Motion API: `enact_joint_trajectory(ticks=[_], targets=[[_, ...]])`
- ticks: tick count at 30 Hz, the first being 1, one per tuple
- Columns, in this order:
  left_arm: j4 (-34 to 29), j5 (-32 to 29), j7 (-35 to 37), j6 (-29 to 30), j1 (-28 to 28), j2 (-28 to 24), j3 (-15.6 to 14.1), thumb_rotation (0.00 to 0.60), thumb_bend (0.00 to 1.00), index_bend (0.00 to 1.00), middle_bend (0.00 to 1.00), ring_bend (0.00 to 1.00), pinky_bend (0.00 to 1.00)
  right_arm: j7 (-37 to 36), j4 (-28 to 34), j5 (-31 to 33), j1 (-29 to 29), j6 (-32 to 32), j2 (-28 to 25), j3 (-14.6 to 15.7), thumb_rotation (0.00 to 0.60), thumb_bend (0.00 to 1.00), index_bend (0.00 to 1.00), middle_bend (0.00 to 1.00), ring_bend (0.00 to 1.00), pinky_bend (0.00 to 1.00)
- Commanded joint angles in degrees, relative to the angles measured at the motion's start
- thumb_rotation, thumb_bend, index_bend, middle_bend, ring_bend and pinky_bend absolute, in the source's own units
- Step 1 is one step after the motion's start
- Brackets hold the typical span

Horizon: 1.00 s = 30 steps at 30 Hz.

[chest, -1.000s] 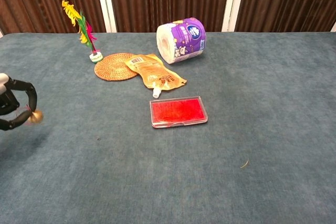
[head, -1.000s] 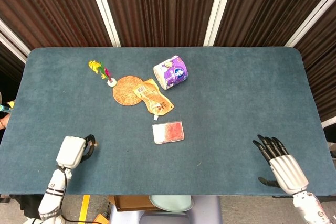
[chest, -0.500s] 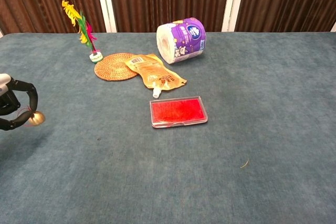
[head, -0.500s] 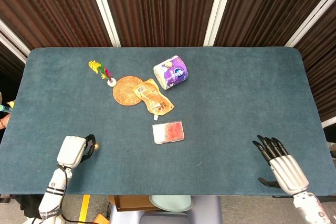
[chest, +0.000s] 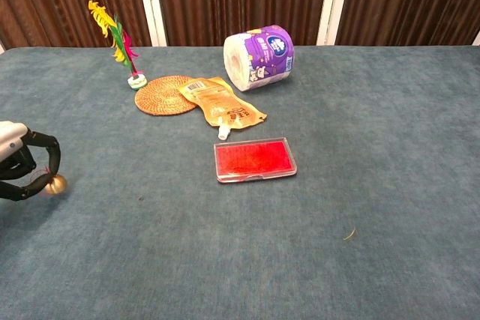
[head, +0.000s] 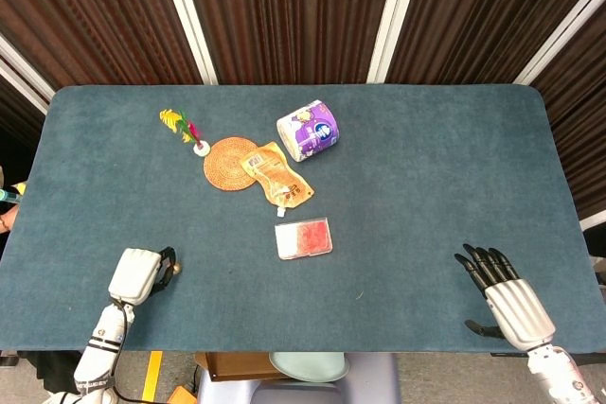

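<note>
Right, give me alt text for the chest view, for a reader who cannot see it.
At the left edge, the left hand pinches a small golden ball just above a blue-green table. Mid-table lies a red flat case; behind it are a yellow pouch, woven coaster, feather shuttlecock and purple-wrapped paper roll.

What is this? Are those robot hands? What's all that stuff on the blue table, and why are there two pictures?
Yes, it's a robot with two arms, each ending in a hand. One picture looks down from a camera on its head, the other looks forward from its chest. Its left hand pinches a small golden ball low over the blue table. Its right hand holds nothing, with its fingers apart; only the head camera sees it. On the table lie a purple-wrapped paper roll, a yellow pouch, a round woven coaster, a colourful feather toy and a flat red case.
</note>
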<state>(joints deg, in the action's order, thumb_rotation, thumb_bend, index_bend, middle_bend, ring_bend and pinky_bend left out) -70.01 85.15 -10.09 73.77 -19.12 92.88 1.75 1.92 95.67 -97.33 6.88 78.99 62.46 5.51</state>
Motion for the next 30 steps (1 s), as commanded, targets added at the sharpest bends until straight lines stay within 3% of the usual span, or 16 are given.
enact_joint_trajectory(ticks=[1, 5, 10, 14, 24, 25, 27, 30], targets=[[0.2, -0.06, 0.01, -0.15, -0.02, 0.13, -0.08, 0.6, 0.45, 0.73, 1.0, 1.0, 1.0, 0.01, 0.01, 0.01, 0.01, -0.01, 0.01, 0.0, 0.6, 0.18, 0.0, 0.0, 0.0, 0.0], [1.19, -0.34, -0.3, -1.04, 0.07, 0.58, -0.63, 0.6, 0.45, 0.7, 1.0, 1.0, 1.0, -0.08, 0.09, 0.07, -0.12, 0.3, -0.07, -0.08, 0.6, 0.18, 0.0, 0.0, 0.0, 0.0], [0.81, 0.18, -0.54, -0.42, 0.32, 0.51, -0.95, 0.6, 0.45, 0.51, 1.0, 1.0, 1.0, -0.2, 0.0, 0.04, -0.13, 0.36, -0.07, -0.09, 0.6, 0.18, 0.0, 0.0, 0.0, 0.0], [-0.45, 0.49, -1.22, -0.14, 0.52, -0.11, -1.27, 0.6, 0.45, 0.47, 1.0, 1.0, 1.0, -0.35, 0.01, -0.09, -0.18, 0.57, -0.13, -0.07, 0.6, 0.18, 0.0, 0.0, 0.0, 0.0], [-8.67, 3.69, -0.52, 6.44, 3.03, -5.86, -2.01, 0.6, 0.45, 0.33, 0.97, 0.99, 1.0, -0.52, -0.01, -0.44, -0.36, 1.0, -0.22, 0.04, 0.6, 0.18, 0.0, 0.0, 0.0, 0.0], [-10.18, 4.47, 0.19, 8.91, 3.96, -7.27, -1.9, 0.6, 0.45, 0.32, 0.9, 0.96, 0.99, -0.57, -0.02, -0.45, -0.42, 1.16, -0.27, 0.02, 0.6, 0.18, 0.0, 0.0, 0.0, 0.0], [-12.63, 6.16, 2.08, 12.82, 5.64, -9.81, -2.31, 0.6, 0.44, 0.28, 0.68, 0.74, 0.84, -0.66, -0.01, -0.39, -0.52, 1.35, -0.34, -0.02, 0.6, 0.18, 0.0, 0.0, 0.0, 0.0], [-18.02, 8.6, 4.27, 16.77, 8.79, -16.73, -5.24, 0.6, 0.43, 0.15, 0.18, 0.14, 0.27, -0.47, -0.01, -0.12, -0.69, 1.59, -0.41, -0.16, 0.6, 0.18, 0.0, 0.0, 0.0, 0.0]])
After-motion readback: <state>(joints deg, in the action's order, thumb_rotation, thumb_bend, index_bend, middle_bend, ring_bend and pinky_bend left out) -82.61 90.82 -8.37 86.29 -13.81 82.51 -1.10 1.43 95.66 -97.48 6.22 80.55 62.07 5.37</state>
